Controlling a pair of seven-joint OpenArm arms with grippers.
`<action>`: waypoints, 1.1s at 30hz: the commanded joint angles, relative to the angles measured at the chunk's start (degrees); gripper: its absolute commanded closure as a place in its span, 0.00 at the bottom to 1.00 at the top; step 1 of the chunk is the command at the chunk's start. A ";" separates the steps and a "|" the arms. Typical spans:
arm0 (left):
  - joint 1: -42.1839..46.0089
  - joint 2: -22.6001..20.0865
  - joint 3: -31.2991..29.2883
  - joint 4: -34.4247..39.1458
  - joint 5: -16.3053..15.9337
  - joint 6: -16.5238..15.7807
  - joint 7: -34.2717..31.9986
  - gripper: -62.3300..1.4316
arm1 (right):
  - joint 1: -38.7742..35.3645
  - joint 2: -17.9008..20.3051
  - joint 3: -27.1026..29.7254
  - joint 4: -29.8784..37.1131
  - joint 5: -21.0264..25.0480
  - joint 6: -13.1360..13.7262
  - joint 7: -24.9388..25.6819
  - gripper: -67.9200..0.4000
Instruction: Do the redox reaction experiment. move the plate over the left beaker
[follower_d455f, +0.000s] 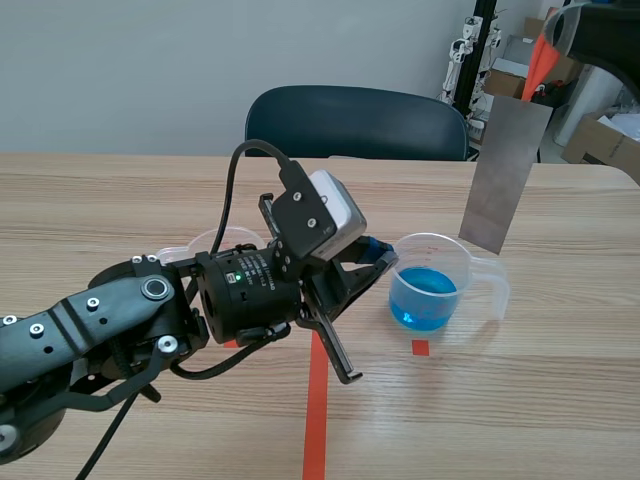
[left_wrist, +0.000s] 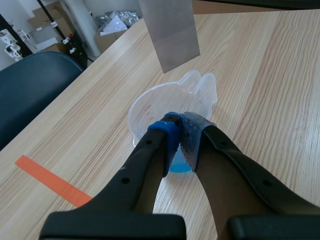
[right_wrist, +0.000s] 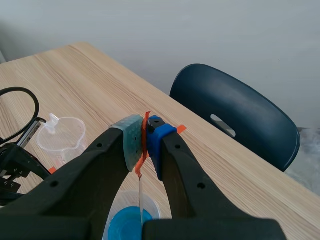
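A grey metal plate (follower_d455f: 505, 170) hangs upright by an orange tape tab from my right gripper (follower_d455f: 550, 40), which is shut on it high at the back right. In the right wrist view the plate (right_wrist: 140, 200) shows edge-on below the gripper (right_wrist: 145, 132), above a clear beaker of blue liquid (right_wrist: 127, 222). That beaker (follower_d455f: 430, 285) stands right of centre, and the plate's lower edge is just behind it. My left gripper (follower_d455f: 385, 258) is shut, with its tips at the beaker's near rim (left_wrist: 150, 107). An empty clear beaker (follower_d455f: 210, 243) stands behind the left arm.
A dark blue chair (follower_d455f: 355, 120) stands at the table's far edge. Cardboard boxes (follower_d455f: 600, 140) and equipment sit beyond the table's back right corner. An orange tape line (follower_d455f: 318, 410) and a small square mark (follower_d455f: 420, 347) lie on the wooden table (follower_d455f: 560, 400).
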 joint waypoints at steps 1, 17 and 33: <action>-0.33 0.28 -0.26 0.87 -0.55 0.17 -0.76 0.93 | 0.66 0.79 1.40 0.42 0.72 0.00 1.18 0.99; -0.33 0.28 -0.26 0.87 -0.55 0.13 -0.76 0.93 | 0.66 0.79 1.40 0.42 0.70 0.00 0.98 0.99; -0.09 -2.16 -0.26 1.88 -0.83 0.07 -1.07 0.93 | 0.66 0.79 1.40 0.42 0.70 0.00 1.03 0.99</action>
